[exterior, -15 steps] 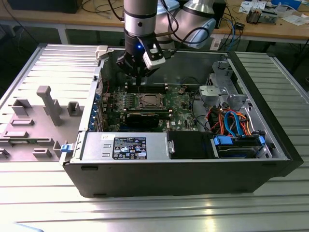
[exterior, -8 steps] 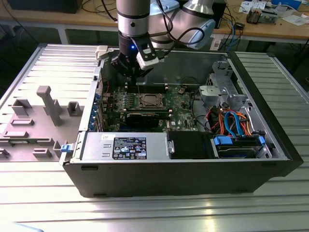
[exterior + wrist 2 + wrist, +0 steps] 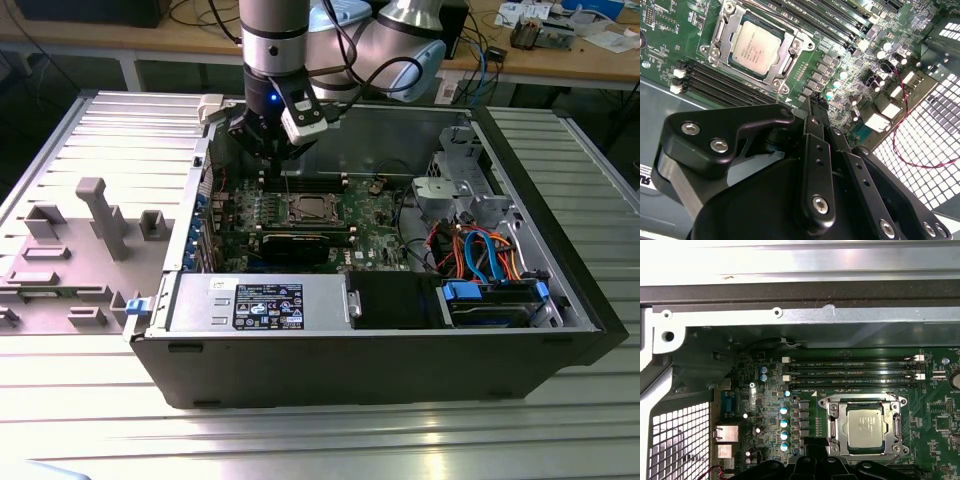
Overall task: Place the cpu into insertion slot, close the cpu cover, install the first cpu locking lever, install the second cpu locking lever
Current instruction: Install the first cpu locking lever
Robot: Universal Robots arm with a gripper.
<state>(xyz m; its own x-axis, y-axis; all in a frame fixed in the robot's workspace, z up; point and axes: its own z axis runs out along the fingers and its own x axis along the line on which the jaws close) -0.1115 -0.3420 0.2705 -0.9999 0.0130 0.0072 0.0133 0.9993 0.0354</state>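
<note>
Silver cpu (image 3: 756,47) seated in slot (image 3: 722,27), cover (image 3: 782,62) flat around it, seemingly closed. Levers: cannot tell whether latched. Tool (image 3: 816,107) just beside slot, narrow, holding nothing.

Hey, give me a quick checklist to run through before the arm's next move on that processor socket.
1. cpu lying flat in the insertion slot: ok.
2. cpu cover down around the chip: ok.
3. Cover locked down: cannot tell.
4. gripper apart from the socket, over the board beside it: ok.
</note>
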